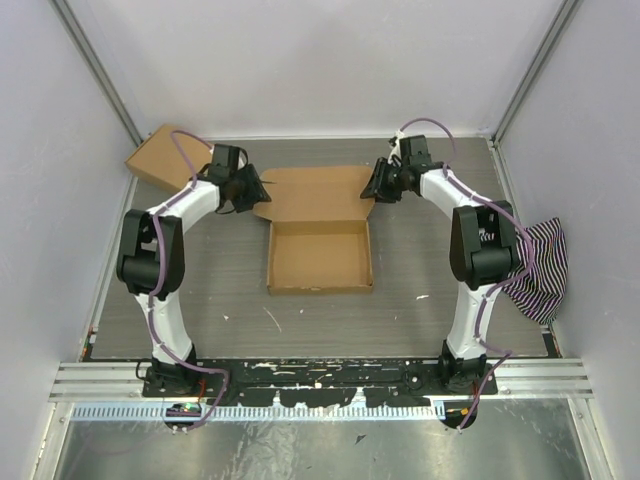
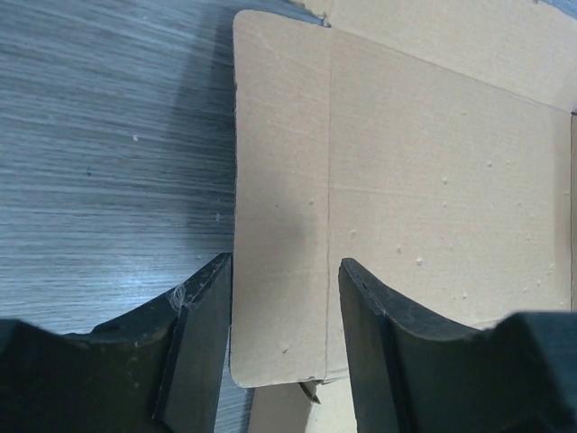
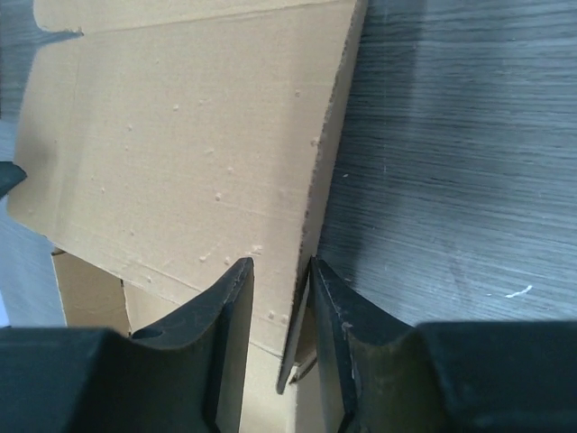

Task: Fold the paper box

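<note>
The paper box point(image 1: 320, 257) lies mid-table as a shallow brown tray, with its lid point(image 1: 318, 193) open flat toward the back. My left gripper point(image 1: 255, 190) is at the lid's left edge. In the left wrist view it point(image 2: 284, 262) is open, its fingers point(image 2: 203, 343) astride the lid's left side flap point(image 2: 279, 180), which lies flat. My right gripper point(image 1: 375, 185) is at the lid's right edge. In the right wrist view it point(image 3: 279, 263) is narrowly open around the lid's raised right side flap point(image 3: 311, 207). The flap rests against the right finger point(image 3: 338, 316).
A second, compact cardboard box point(image 1: 165, 155) sits at the back left by the wall. A striped cloth point(image 1: 540, 265) hangs at the right wall beside the right arm. White walls enclose the grey table point(image 1: 210, 290) on three sides.
</note>
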Tool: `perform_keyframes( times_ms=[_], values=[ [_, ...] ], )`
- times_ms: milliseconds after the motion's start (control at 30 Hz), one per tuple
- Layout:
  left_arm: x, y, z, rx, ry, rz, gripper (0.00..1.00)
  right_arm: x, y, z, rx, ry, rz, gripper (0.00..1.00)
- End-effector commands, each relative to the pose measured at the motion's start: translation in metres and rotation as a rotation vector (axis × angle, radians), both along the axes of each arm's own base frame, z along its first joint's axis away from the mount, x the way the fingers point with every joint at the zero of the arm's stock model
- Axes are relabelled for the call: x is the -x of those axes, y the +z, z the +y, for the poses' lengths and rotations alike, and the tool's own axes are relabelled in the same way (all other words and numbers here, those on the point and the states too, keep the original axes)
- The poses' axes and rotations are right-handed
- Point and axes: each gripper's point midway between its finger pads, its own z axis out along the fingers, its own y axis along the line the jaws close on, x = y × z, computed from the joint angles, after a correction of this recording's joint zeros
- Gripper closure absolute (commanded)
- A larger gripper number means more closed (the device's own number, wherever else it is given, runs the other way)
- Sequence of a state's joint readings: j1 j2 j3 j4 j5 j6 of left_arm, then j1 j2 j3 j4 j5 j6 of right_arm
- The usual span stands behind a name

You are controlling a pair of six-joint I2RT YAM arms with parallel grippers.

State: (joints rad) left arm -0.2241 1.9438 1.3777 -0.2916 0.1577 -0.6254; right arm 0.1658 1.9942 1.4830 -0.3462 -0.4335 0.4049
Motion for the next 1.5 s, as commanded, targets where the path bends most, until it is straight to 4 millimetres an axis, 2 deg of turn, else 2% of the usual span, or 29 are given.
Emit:
perform_keyframes(
  times_ms=[0,333,500,600,833,867,967,1067,1300,1400,1433,1467],
  values=[
    [-0.01,0.022,-0.012,-0.074,-0.058,-0.058,0.44,-0.01,0.02,0.005,0.094,0.016,-0.063,0.63],
    [-0.008,0.023,-0.041,-0.196,-0.145,-0.062,0.45,-0.007,0.02,0.019,0.244,0.029,-0.067,0.64],
    [-0.007,0.012,-0.051,-0.228,-0.175,-0.029,0.45,-0.004,0.014,0.031,0.32,0.045,-0.064,0.65],
    [-0.007,0.005,-0.051,-0.26,-0.178,-0.011,0.45,-0.002,0.011,0.037,0.355,0.051,-0.067,0.65],
    [-0.01,0.001,-0.047,-0.381,-0.186,0.023,0.46,-0.002,0.004,0.038,0.392,0.042,-0.053,0.65],
    [-0.011,0.0,-0.047,-0.388,-0.19,0.029,0.47,-0.002,0.004,0.038,0.393,0.042,-0.053,0.65],
    [-0.01,-0.002,-0.046,-0.402,-0.188,0.033,0.7,-0.003,0.008,0.035,0.41,0.037,-0.061,0.64],
    [-0.011,0.007,-0.044,-0.389,-0.171,-0.027,0.99,-0.006,0.016,0.028,0.42,0.019,-0.071,0.58],
    [-0.015,0.061,-0.037,-0.321,-0.089,-0.33,1.0,-0.011,0.047,0.002,0.35,0.002,-0.107,0.51],
    [-0.012,0.08,-0.035,-0.278,-0.059,-0.461,1.0,-0.012,0.066,-0.004,0.332,0.011,-0.146,0.48],
    [-0.007,0.078,-0.033,-0.272,-0.057,-0.487,1.0,-0.012,0.072,-0.006,0.32,0.015,-0.155,0.47],
    [-0.005,0.085,-0.032,-0.261,-0.052,-0.528,1.0,-0.012,0.077,-0.006,0.304,0.025,-0.164,0.47]
  ],
)
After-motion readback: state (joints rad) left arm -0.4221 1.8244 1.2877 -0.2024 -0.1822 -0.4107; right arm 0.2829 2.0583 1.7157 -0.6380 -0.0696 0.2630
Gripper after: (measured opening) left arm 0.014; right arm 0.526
